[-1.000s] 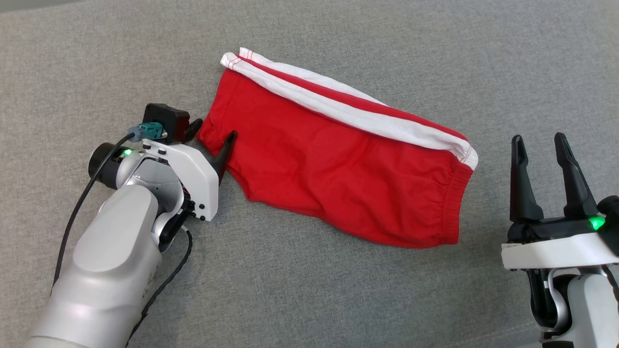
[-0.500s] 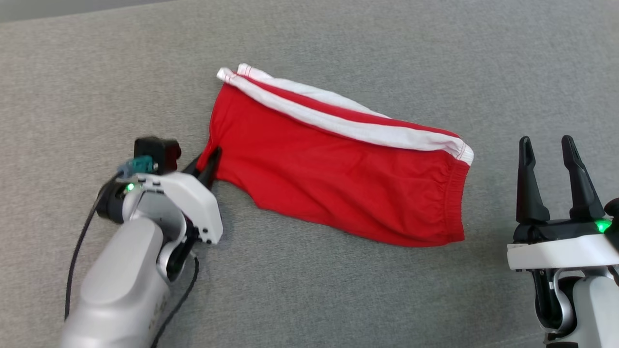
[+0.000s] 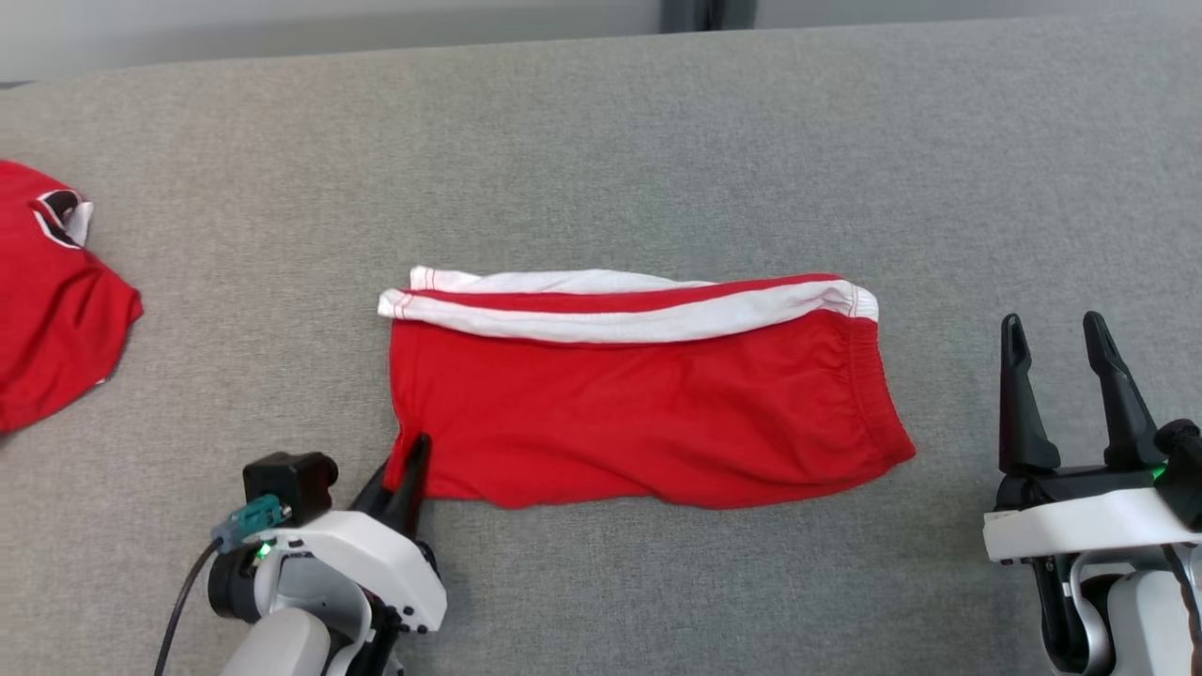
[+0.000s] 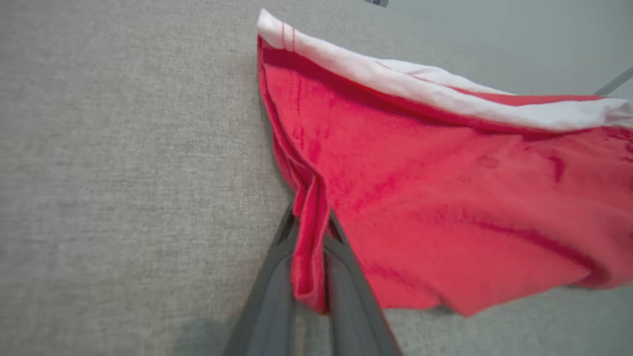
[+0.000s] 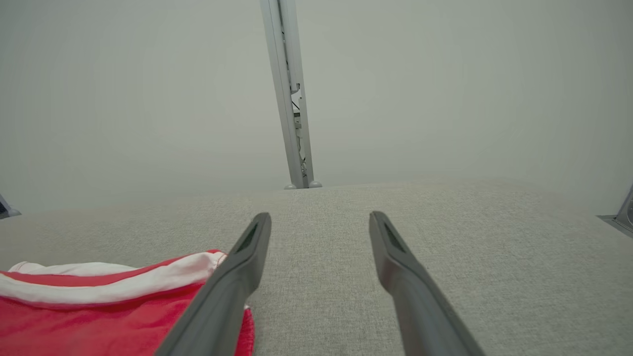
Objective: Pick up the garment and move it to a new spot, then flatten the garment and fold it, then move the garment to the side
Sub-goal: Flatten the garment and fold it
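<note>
The garment (image 3: 639,413) is a pair of red shorts with white side stripes, folded in half and lying on the grey table (image 3: 601,141). My left gripper (image 3: 406,458) is shut on the garment's lower left corner. In the left wrist view a bunched red fold of the garment (image 4: 445,198) sits pinched between the fingers (image 4: 267,301) of my left gripper (image 4: 309,222). My right gripper (image 3: 1052,329) stands open to the right of the garment, apart from it. Its fingers (image 5: 237,277) are spread over bare table beside the garment's (image 5: 99,306) waistband end.
Another red piece of clothing (image 3: 52,300) lies at the table's left edge. The table's far edge (image 3: 601,38) runs along the top, with a metal post (image 5: 292,94) behind it. Bare grey fabric surrounds the shorts.
My left gripper has shut on the garment's corner and pulled it toward me. The shorts have swung from a slant to lie level across the table. The head camera has shifted.
</note>
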Controlling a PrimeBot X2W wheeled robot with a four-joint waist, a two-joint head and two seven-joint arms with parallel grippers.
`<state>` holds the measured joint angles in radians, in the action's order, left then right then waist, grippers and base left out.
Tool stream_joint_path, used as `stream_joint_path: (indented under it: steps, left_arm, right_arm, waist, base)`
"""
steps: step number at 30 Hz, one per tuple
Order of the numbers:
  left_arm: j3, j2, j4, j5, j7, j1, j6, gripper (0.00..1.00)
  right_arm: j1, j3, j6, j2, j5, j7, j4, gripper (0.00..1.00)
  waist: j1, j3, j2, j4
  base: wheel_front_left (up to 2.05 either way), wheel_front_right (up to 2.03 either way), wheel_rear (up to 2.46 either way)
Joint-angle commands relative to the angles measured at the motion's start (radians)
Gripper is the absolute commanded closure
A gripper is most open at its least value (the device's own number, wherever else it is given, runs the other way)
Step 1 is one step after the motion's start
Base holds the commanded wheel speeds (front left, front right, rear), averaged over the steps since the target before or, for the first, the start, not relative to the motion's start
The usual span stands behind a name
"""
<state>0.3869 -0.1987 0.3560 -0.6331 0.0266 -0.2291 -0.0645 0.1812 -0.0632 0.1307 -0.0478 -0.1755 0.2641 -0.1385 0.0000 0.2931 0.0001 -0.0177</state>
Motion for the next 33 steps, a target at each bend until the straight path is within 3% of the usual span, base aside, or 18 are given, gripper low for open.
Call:
stream_joint_path:
  steps: [1, 11, 16, 20, 33]
  left_arm:
    - [-0.005, -0.002, -0.013, -0.002, 0.005, 0.009, -0.007, 0.0]
    - [-0.092, -0.002, -0.137, 0.043, 0.215, 0.035, -0.052, 0.0]
    - [-0.164, -0.039, -0.205, 0.131, 0.237, 0.066, -0.098, 0.0]
    - [-0.196, -0.063, -0.248, 0.18, 0.238, 0.094, -0.111, 0.0]
    - [-0.244, -0.085, -0.312, 0.212, 0.238, 0.212, -0.082, 0.0]
  right_arm:
    - [-0.005, -0.003, 0.0, -0.006, 0.009, 0.0, 0.0, 0.0]
    - [-0.026, 0.013, 0.0, -0.005, 0.061, -0.034, 0.013, 0.0]
    - [-0.041, 0.018, 0.0, -0.006, 0.076, -0.05, 0.019, 0.0]
    - [-0.048, 0.02, 0.0, -0.006, 0.08, -0.058, 0.018, 0.0]
    - [-0.076, 0.014, 0.0, -0.006, 0.076, -0.075, 0.017, 0.0]
  waist:
    - [0.0, -0.01, -0.0001, 0.008]
    - [0.0, -0.061, -0.0001, 0.012]
    - [0.0, -0.094, -0.0001, 0.01]
    - [0.0, -0.106, -0.0001, 0.01]
    - [0.0, -0.141, -0.0001, 0.021]
  base:
    - [0.0, 0.0, 0.0]
    - [0.0, 0.0, 0.0]
    - [0.0, 0.0, 0.0]
    - [0.0, 0.0, 0.0]
    - [0.0, 0.0, 0.0]
